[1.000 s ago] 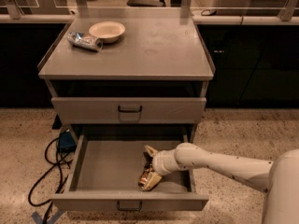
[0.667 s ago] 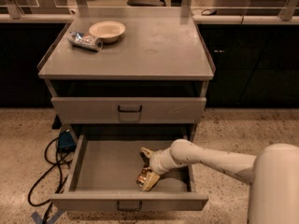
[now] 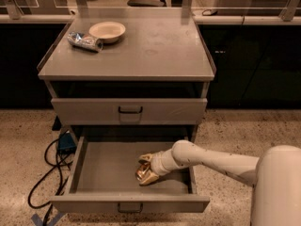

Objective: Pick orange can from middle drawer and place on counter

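The middle drawer (image 3: 101, 173) stands pulled out at the bottom of the grey cabinet. The orange can (image 3: 146, 176) is shiny and orange-brown, and sits over the drawer floor right of centre, near the front. My gripper (image 3: 147, 166) reaches into the drawer from the right on a white arm (image 3: 211, 160) and is right at the can, touching or enclosing its top. The counter (image 3: 155, 51) is the flat grey top of the cabinet, above the drawers.
A pale round bowl (image 3: 107, 31) and a silver-blue shiny cylinder (image 3: 85, 41) lie at the counter's back left. The drawer above (image 3: 130, 110) is closed. A blue box and black cables (image 3: 61, 147) lie on the floor to the left. A long ledge with glass panels runs behind.
The arm has shifted slightly left in the drawer. The can now sits a little higher in the view, together with the gripper.
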You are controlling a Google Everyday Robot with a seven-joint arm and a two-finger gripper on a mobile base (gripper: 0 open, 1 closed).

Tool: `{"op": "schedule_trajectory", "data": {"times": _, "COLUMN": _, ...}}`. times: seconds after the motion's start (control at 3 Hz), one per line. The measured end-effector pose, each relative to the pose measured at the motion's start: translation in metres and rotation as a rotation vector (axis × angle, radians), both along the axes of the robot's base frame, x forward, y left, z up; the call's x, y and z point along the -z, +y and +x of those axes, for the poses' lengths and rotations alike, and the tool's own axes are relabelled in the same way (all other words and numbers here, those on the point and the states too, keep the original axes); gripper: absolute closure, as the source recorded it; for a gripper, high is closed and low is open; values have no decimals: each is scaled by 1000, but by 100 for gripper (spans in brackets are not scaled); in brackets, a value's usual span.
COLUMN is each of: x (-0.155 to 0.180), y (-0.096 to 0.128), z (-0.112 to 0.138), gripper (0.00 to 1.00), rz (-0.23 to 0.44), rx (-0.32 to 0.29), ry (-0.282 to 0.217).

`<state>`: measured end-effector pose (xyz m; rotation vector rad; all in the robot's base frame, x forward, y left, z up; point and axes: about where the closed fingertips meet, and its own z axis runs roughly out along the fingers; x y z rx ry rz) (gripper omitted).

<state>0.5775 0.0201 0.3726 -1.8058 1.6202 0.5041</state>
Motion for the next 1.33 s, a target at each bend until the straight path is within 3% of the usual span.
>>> {"op": "schedule_trajectory", "data": {"times": 0.67, "x": 0, "y": 0, "z": 0, "gripper": 82, "rz": 0, "rx": 0, "ry": 0}}
{"op": "schedule_trajectory", "data": {"times": 1.0, "x": -9, "y": -1, "z": -7, "gripper": 100, "rz": -4, "rx": 21, "ry": -14}}
{"op": "schedule_trajectory", "data": {"times": 1.33, "x": -44, "y": -19, "z": -18, "gripper": 100, "rz": -13, "rx": 113, "ry": -69}}
